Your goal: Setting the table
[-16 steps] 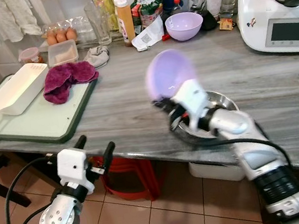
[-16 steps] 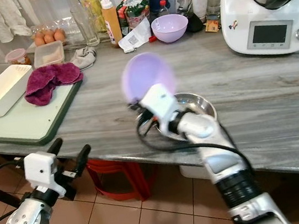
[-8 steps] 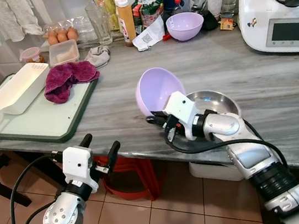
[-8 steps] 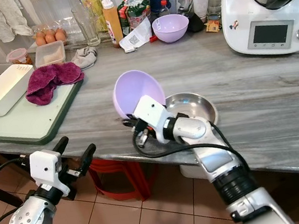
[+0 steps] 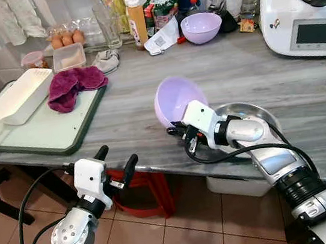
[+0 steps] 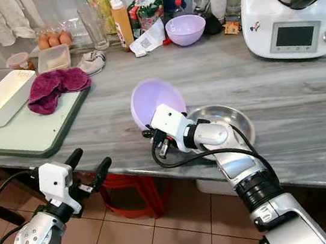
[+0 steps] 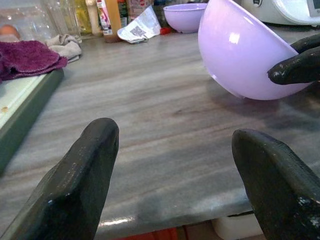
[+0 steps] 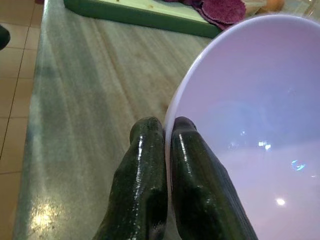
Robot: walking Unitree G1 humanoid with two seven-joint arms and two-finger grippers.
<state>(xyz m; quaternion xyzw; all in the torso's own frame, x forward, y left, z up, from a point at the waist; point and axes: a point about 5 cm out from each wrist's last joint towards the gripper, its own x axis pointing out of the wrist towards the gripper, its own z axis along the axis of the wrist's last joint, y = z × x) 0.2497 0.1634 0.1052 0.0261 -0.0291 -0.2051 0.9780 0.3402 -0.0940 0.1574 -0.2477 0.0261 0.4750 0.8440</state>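
A lilac plastic bowl point(image 5: 176, 97) is tilted on edge over the grey marble counter point(image 5: 131, 111), near its front. My right gripper point(image 5: 177, 126) is shut on the bowl's rim point(image 8: 172, 112), one finger inside and one outside. Just right of it sits a steel bowl point(image 5: 248, 113) on the counter. A second lilac bowl point(image 5: 200, 27) stands at the back. My left gripper point(image 5: 115, 158) is open just in front of the counter's front edge, pointing at the held bowl point(image 7: 245, 57); its fingers point(image 7: 85, 175) hold nothing.
A green-rimmed tray point(image 5: 28, 138) at the left carries a white container point(image 5: 17, 97) and a purple cloth point(image 5: 73, 84). Bottles, a glass, eggs and packets line the back wall. A white kitchen machine point(image 5: 304, 5) stands at the back right. A red stool point(image 5: 145, 188) stands under the counter.
The right gripper has lowered the lilac bowl from up in the air toward the counter beside the steel bowl. The left arm has moved a little to the right.
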